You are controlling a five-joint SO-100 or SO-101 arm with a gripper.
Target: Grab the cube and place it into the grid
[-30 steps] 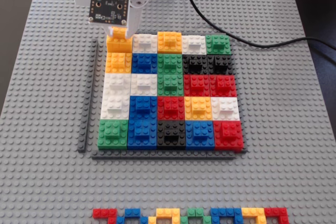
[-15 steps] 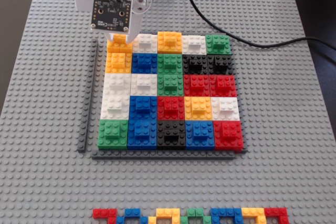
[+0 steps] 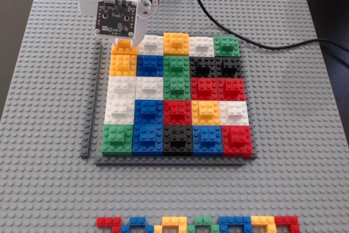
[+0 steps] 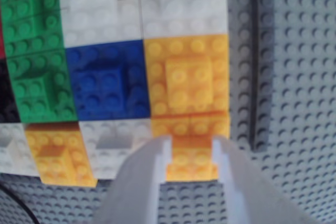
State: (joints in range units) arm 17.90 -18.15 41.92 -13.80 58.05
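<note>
Gripper [image 4: 191,156] fingers flank the raised brick of the cube [image 4: 190,129], which sits in the grid's [image 3: 180,94] far-left corner cell as the fixed view shows it; whether they clamp it or have let go, I cannot tell. Straddling that small top brick probably lets them clear neighbouring blocks.

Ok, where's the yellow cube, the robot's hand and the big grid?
cube [image 4: 192,162], wrist view, raised top brick.
hand [image 4: 192,153], wrist view, midway between its fingertips.
grid [image 3: 177,112], fixed view, green block in the middle.
</note>
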